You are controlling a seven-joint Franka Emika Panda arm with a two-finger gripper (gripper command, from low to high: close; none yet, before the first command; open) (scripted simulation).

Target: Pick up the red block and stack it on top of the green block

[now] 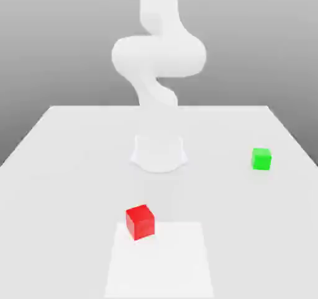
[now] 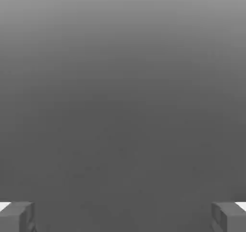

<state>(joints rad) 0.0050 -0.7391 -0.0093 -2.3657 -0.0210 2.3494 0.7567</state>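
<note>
Red block (image 1: 140, 222) sits on the white table (image 1: 56, 167), near the front. The green block (image 1: 261, 159) sits well apart, toward the exterior view's right. The gripper (image 2: 123, 216) is wide open, holding nothing.

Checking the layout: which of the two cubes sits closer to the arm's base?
The green block, out toward the exterior view's right; the red block lies farther forward, at a pale square's edge.

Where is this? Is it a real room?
Probably not: it looks like a computer-made test scene. A plain white table sits before a blank grey backdrop, with only a red block, a green block and a smooth white robot arm.
</note>
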